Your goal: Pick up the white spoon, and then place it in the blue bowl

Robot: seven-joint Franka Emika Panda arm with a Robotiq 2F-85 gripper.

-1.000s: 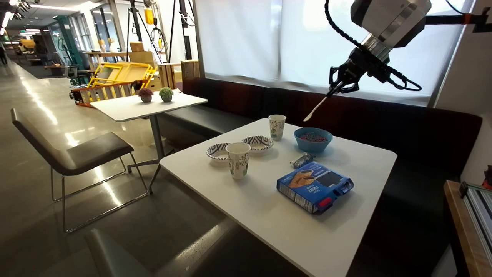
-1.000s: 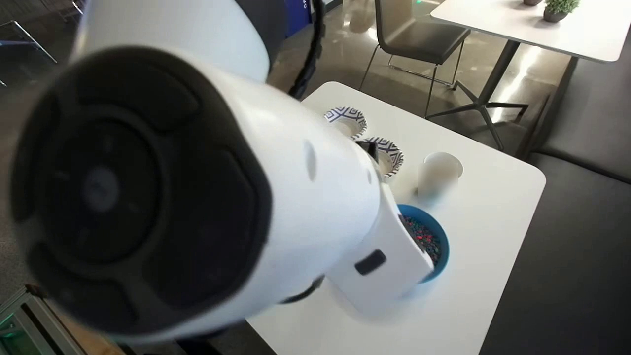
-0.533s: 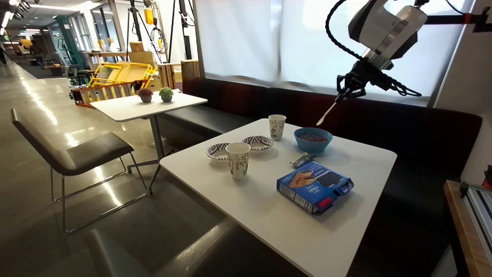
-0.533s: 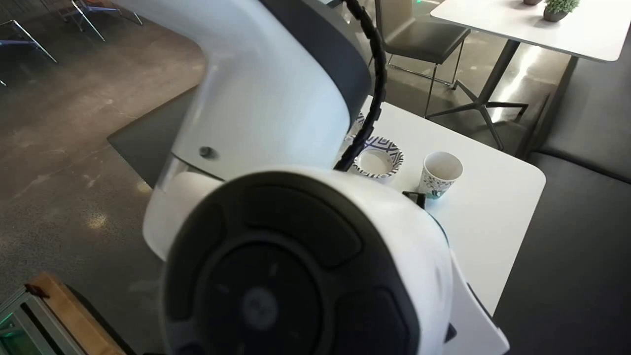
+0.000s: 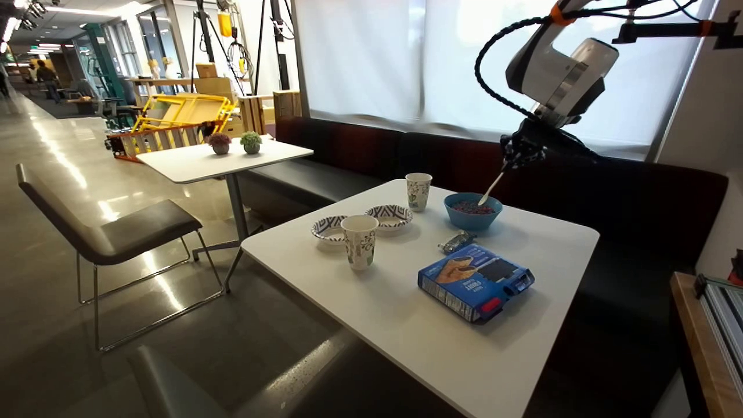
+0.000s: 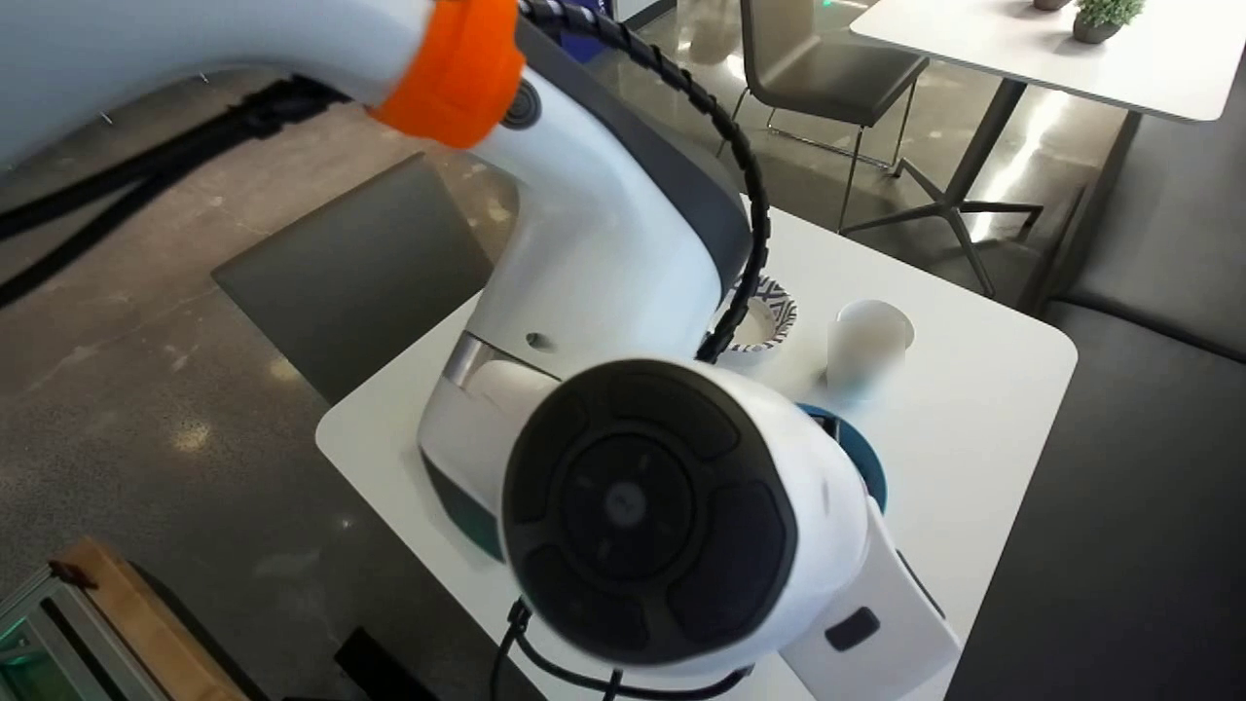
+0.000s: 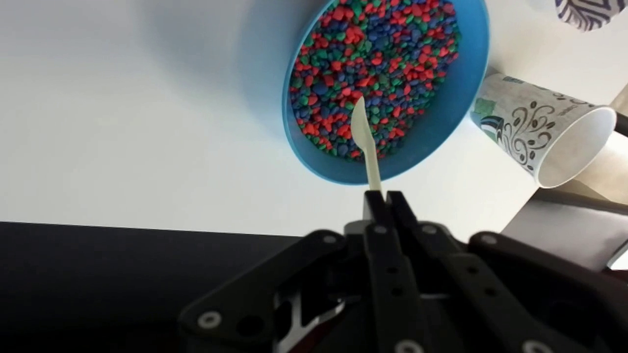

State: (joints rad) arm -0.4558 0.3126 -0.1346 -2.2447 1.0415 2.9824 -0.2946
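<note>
The white spoon (image 5: 492, 188) slants down from my gripper (image 5: 505, 165) in an exterior view. Its lower end is over or in the blue bowl (image 5: 471, 221), which holds small coloured pebbles. In the wrist view the gripper (image 7: 384, 197) is shut on the handle of the spoon (image 7: 362, 131), whose tip lies over the pebbles inside the rim of the bowl (image 7: 338, 172). I cannot tell whether the tip touches the pebbles. In an exterior view the arm covers most of the bowl (image 6: 864, 465) and hides the spoon.
A patterned paper cup (image 5: 418, 191) stands beside the bowl. Another cup (image 5: 360, 242) and two patterned dishes (image 5: 389, 218) (image 5: 328, 231) are further along the white table (image 5: 371, 302). A shiny wrapper (image 5: 457, 241) and a blue printed box (image 5: 473, 278) lie in front of the bowl.
My arm has come down with the spoon held in the gripper. The spoon tip has gone from higher than the bowl to within its rim. The bowl has not moved.
</note>
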